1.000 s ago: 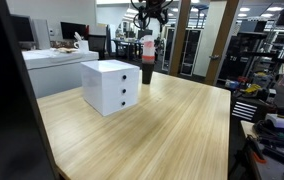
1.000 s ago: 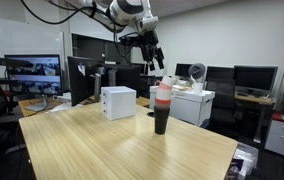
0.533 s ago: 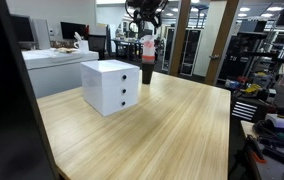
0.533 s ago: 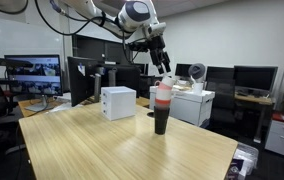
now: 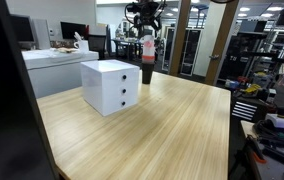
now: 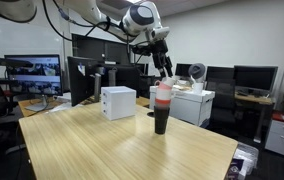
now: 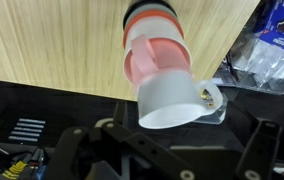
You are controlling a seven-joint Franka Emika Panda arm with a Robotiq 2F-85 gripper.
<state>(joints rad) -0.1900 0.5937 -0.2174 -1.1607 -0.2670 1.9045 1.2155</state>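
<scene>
- Exterior view, table end: the gripper [image 5: 146, 24] hangs directly above the stack of cups [image 5: 147, 60], which stands upright on the wooden table [image 5: 172, 130]. The fingertips are close to the top of the stack. At this size it cannot be told how far the fingers are spread. The white drawer box [image 5: 110, 86] stands on the table, well apart from the fingers and lower than them.
- Exterior view, table side: here the gripper [image 6: 165, 68] comes down at a slant from the arm and its tips are just above the stack of cups [image 6: 162, 106], apart from it. This view shows the order of the stack: a white cup [image 6: 163, 86] nearest the fingers, a pink cup [image 6: 162, 97] under it and a black cup [image 6: 161, 120] on the table [image 6: 112, 150]. The white drawer box [image 6: 118, 102] stands beyond the stack, clear of the fingers.
- Wrist view: only this view shows the finger state. The gripper [image 7: 169, 134] is released, its fingers [image 7: 267, 150] spread wide and grasping nothing. The white cup [image 7: 170, 100] lies just below the two fingers, touching neither, and its handle [image 7: 211, 98] shows on one side. The pink cup [image 7: 150, 55] and black cup [image 7: 147, 10] recede below it toward the table [image 7: 52, 40].
</scene>
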